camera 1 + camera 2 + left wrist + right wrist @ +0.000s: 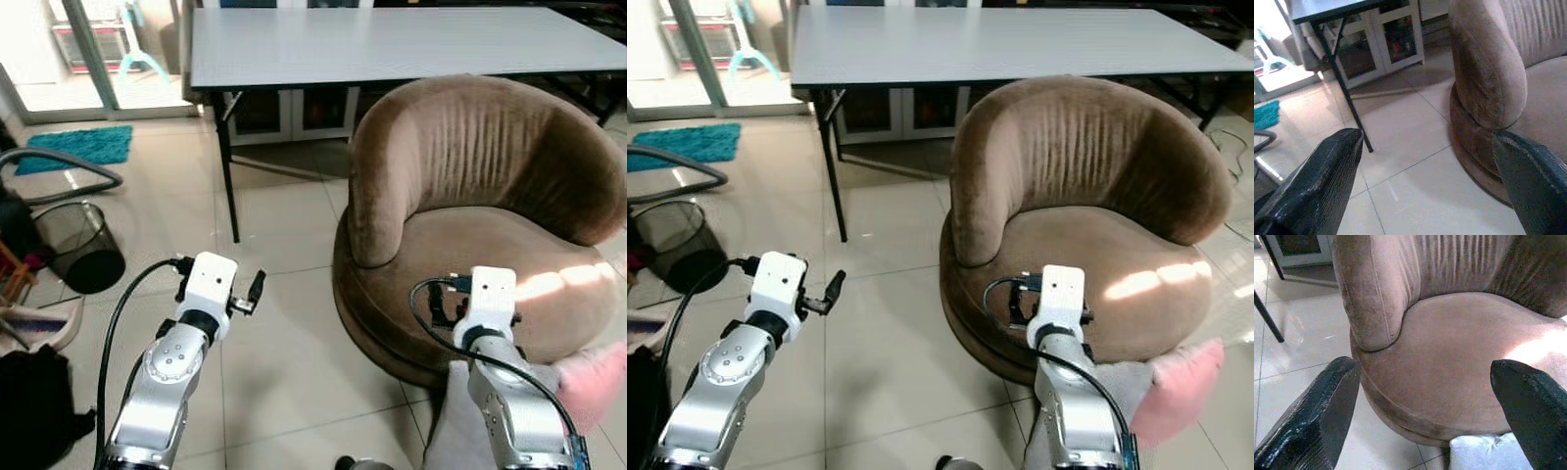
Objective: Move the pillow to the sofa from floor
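A round brown sofa chair (pixel 470 255) stands right in front of me on the tiled floor. The pillow (pixel 1176 387), pink with a grey part, lies low against the chair's front right, partly under my right forearm. Its pale corner (pixel 1488 453) shows just below my right gripper (pixel 1422 364). That gripper is open, pointing at the seat cushion with nothing between its fingers. My left gripper (pixel 1425 134) is open too, held over bare tiles left of the chair, facing the chair's left arm (pixel 1488 73).
A long grey table (pixel 392 44) with black legs stands behind the chair, with a glass-door cabinet (pixel 1381 44) beneath it. To the left are a black mesh bin (pixel 83 250), a hose (pixel 69 166), a teal rug (pixel 83 145) and a black bag (pixel 34 411).
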### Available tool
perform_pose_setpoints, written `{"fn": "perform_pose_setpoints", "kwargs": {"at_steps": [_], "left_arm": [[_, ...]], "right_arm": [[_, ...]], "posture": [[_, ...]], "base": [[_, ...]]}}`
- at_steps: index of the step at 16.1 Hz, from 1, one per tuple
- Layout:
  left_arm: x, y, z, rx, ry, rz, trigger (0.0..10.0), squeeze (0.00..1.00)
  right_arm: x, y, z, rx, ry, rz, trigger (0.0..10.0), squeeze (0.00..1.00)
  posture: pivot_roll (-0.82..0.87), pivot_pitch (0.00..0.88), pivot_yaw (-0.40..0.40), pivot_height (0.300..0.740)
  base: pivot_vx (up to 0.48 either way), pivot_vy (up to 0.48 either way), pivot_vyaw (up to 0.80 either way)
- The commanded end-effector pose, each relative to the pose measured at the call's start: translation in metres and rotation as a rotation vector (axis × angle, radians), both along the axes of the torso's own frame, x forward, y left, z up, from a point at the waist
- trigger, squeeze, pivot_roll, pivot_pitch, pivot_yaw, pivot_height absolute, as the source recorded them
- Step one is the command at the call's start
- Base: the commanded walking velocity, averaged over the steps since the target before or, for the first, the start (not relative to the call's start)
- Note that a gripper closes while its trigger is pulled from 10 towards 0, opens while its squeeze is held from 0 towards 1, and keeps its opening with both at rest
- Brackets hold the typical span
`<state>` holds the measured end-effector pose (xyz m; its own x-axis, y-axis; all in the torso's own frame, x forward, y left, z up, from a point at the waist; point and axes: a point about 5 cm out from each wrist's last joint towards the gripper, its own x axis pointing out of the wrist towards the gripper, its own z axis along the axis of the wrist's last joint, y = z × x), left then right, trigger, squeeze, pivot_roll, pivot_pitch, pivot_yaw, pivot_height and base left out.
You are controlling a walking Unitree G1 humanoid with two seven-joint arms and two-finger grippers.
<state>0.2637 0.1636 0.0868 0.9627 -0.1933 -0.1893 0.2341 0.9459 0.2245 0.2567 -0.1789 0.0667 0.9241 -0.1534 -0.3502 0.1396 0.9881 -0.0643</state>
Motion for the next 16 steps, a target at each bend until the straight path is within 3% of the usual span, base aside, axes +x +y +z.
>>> {"fn": "perform_pose_setpoints", "kwargs": {"at_steps": [1, 7, 13, 16], "left_arm": [[0.0024, -0.0029, 0.0031, -0.003, -0.015, -0.014, 10.0, 0.00], [0.0041, -0.0014, 0.0040, 0.008, -0.018, -0.013, 10.0, 0.00], [0.0075, -0.0002, 0.0068, -0.005, -0.039, 0.003, 10.0, 0.00], [0.0083, -0.0013, 0.0073, 0.001, -0.039, -0.007, 10.0, 0.00]], "right_arm": [[-0.0006, -0.0033, -0.0010, -0.025, 0.014, -0.003, 10.0, 0.00], [-0.0008, -0.0037, -0.0029, -0.041, 0.032, -0.002, 10.0, 0.00], [-0.0005, -0.0009, -0.0020, -0.031, 0.021, 0.018, 10.0, 0.00], [-0.0003, -0.0031, -0.0019, -0.024, 0.022, 0.009, 10.0, 0.00]], "posture": [[0.03, 0.000, -0.012, 0.740], [0.03, 0.000, -0.009, 0.740], [0.03, 0.000, -0.010, 0.740], [0.03, 0.000, -0.009, 0.740]], "base": [[0.000, 0.000, -0.71], [0.000, -0.295, -0.65], [0.000, 0.000, 0.00], [0.000, 0.336, -0.78]]}}
